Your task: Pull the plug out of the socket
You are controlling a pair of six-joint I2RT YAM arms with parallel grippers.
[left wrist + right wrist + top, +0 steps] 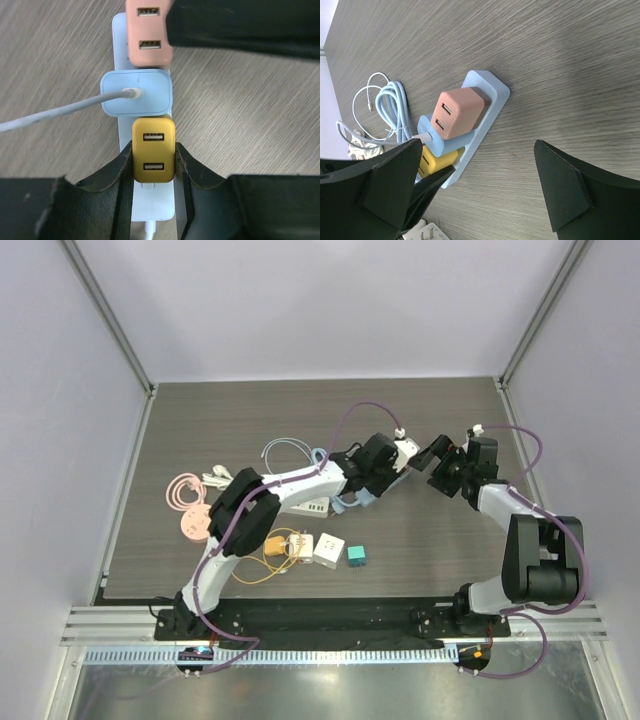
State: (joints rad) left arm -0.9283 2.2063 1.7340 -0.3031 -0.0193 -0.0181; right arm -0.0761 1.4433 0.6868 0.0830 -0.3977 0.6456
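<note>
Yellow square two-port USB plug [153, 150] sits in the end socket of the pale blue power strip [118, 47], pinched by the left fingers [115, 190]. The right fingers [565, 185] are spread wide beside that strip.

Left claw [153, 152] pinches yellow plug [153, 135], seated in pale-blue power strip [152, 207].
</note>
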